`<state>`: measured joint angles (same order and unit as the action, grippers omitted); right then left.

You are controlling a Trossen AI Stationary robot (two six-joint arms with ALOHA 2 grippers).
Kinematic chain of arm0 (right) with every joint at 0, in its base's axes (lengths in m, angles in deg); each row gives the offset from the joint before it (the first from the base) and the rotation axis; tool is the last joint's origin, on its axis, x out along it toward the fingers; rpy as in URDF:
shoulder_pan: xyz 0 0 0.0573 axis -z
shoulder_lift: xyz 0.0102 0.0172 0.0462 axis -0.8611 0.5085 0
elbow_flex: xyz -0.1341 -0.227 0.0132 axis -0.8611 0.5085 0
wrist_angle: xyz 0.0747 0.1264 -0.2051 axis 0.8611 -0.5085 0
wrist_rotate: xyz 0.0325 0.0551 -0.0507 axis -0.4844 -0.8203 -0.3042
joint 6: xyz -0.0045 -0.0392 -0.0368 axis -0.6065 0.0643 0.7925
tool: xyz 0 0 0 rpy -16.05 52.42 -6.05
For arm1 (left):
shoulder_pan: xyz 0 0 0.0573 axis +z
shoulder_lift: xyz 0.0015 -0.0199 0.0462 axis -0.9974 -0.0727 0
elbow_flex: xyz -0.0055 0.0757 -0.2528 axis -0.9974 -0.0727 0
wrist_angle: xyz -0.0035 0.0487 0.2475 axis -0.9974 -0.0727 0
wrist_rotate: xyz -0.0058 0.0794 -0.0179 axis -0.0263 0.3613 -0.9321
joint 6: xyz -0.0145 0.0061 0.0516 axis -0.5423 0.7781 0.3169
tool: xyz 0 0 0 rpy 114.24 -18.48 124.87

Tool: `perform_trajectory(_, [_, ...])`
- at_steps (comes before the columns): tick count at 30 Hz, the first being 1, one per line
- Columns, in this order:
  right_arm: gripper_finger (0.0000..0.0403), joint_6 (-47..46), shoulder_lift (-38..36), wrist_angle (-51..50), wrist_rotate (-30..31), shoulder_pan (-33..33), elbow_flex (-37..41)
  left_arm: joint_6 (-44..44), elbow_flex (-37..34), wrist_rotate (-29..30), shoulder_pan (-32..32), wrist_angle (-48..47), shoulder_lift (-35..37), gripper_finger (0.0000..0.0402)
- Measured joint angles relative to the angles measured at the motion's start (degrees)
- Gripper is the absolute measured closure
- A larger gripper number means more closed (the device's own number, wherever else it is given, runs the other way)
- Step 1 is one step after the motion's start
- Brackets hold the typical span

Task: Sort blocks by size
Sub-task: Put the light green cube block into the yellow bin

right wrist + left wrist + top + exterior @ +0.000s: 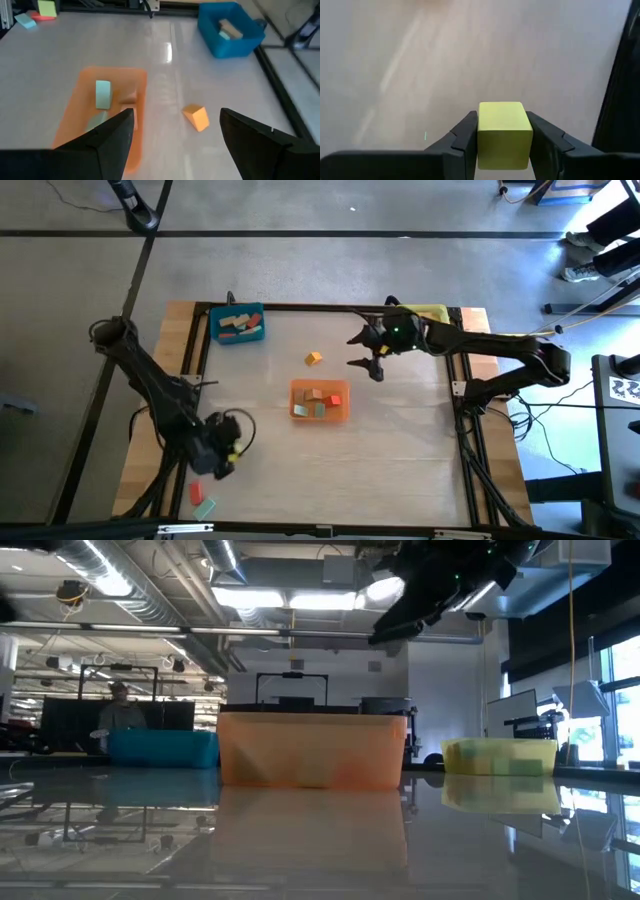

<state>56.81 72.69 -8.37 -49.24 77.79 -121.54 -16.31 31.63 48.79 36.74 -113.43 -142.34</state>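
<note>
The sort looks partly done: blocks already lie in the blue tray (239, 326) and orange tray (320, 401), while the left gripper (503, 142) clamps a yellow block (503, 134) near the table's front-left corner, the right gripper (371, 350) hangs open, and an orange block (314, 358) remains loose.

left gripper (502, 145) clamped (right gripper (175, 145) spread).

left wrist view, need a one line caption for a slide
Left hand closed on a yellow block above the pale table.
</note>
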Motion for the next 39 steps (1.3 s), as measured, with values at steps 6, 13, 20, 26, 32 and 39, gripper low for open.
perform_trajectory(6, [0.011, 1.2, -0.3, 1.7, 1.0, 0.0, 0.0, 11.7, 0.0, 6.8, 10.3, 4.6, 5.2, 0.028])
perform_trajectory(13, [0.011, 1.4, 0.0, 7.9, 3.3, 0.0, 0.0, 32.9, 0.0, 7.2, 25.2, 13.8, 7.9, 0.0278])
perform_trajectory(20, [0.011, 11.2, 0.7, 11.7, 2.9, 0.0, 0.0, 49.6, 0.0, -1.6, 40.1, 26.1, 8.0, 0.0277])
perform_trajectory(26, [0.011, 16.7, 2.9, 12.5, 0.0, -1.7, 0.0, 55.5, -3.6, -17.6, 50.7, 43.5, 7.3, 0.0277])
perform_trajectory(32, [0.011, 23.5, 4.1, 18.7, 6.3, -8.4, 0.0, 49.9, -9.0, -24.0, 57.0, 59.1, 4.5, 0.0277])
perform_trajectory(39, [0.011, 32.6, 6.9, 26.6, 12.0, -13.9, -0.1, 45.2, -9.2, -26.3, 58.4, 74.2, -2.9, 0.0277])
